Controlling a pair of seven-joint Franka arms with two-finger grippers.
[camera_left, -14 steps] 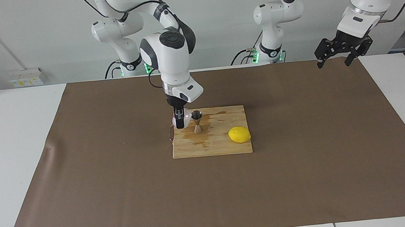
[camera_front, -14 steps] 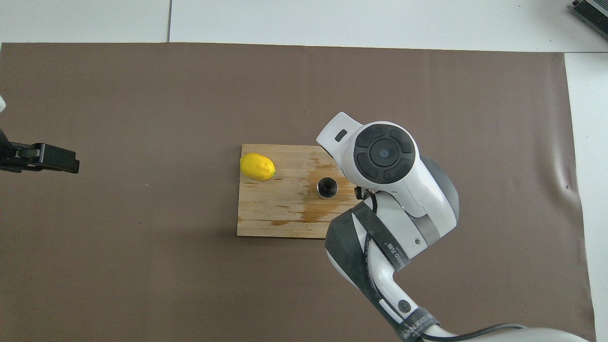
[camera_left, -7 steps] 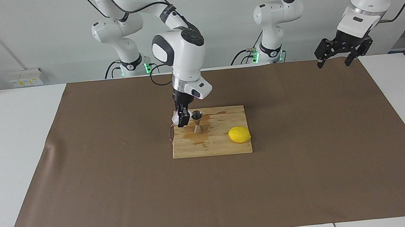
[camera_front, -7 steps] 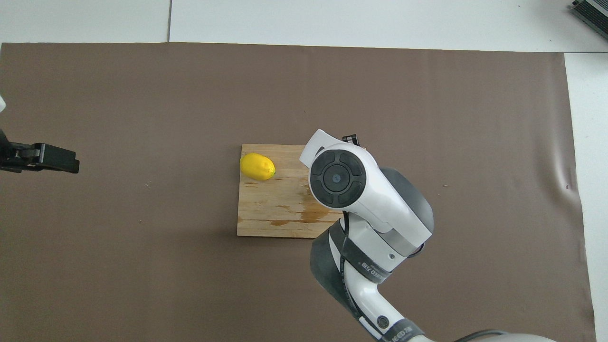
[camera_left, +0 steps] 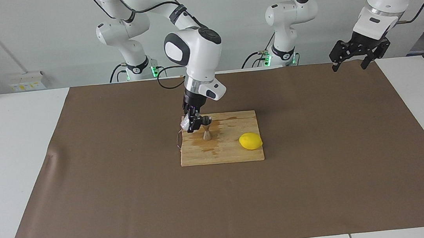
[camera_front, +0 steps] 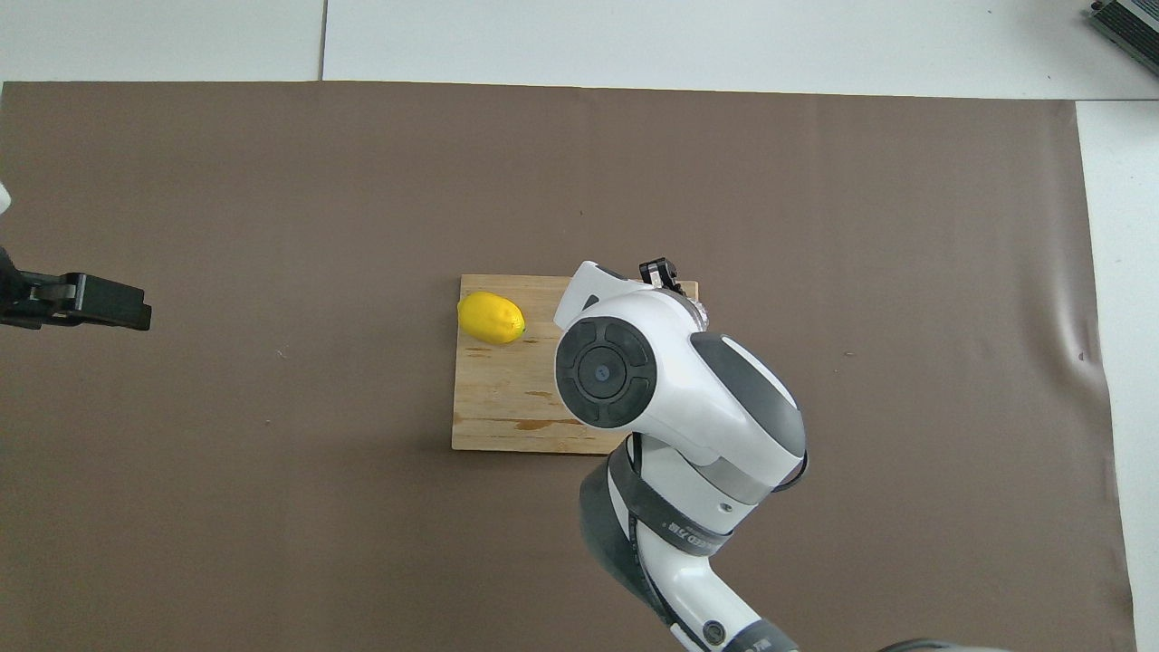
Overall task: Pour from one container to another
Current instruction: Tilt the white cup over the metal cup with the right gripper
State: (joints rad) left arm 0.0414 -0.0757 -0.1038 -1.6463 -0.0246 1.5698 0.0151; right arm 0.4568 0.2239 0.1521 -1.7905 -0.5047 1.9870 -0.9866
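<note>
Right tool [camera_left: 193, 124] clamped on glass cup [camera_left: 185, 124], tipped at jigger [camera_left: 206, 127] rim on board [camera_left: 231, 150]: pour under way, likely unfinished. Left tool [camera_left: 351, 59] waits, fingers apart.

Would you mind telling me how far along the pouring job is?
Done: the right end effector has the glass cup gripped and raised beside the jigger on the wooden board. In hand: the cup is tilted toward the jigger's mouth. Left: setting the cup down. The left end effector waits.
</note>
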